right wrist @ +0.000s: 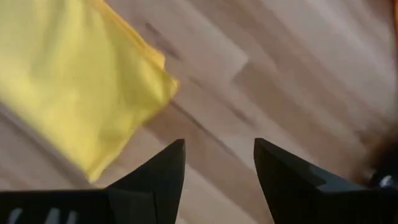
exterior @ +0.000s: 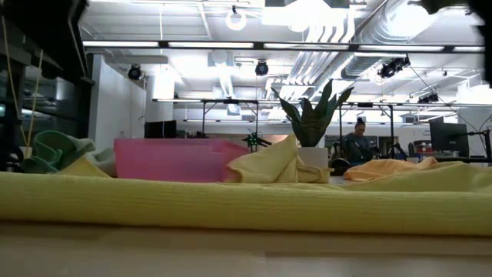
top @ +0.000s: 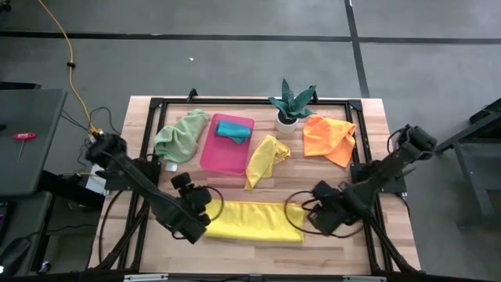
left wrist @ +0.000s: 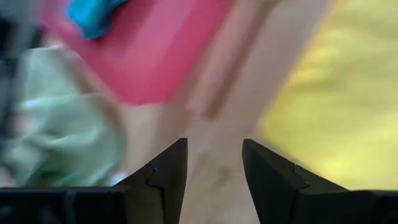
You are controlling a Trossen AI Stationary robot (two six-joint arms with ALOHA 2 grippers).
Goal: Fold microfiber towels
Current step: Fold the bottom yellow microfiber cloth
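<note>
The yellow microfiber towel lies flat along the near edge of the wooden table, folded into a long band, with one gripper at each short end. The left gripper has its fingers apart with nothing between them, just off the towel's left end; the right gripper is likewise spread and empty beside the right end. Both seem to have let go so the fold can rest. The cloth looks smooth, its edges fairly even. Farther back, a second yellow towel lies crumpled beside the pink tray, which holds the teal towel. The pale green towel and the orange towel sit bunched, apparently awaiting folding, near a potted plant.
</note>
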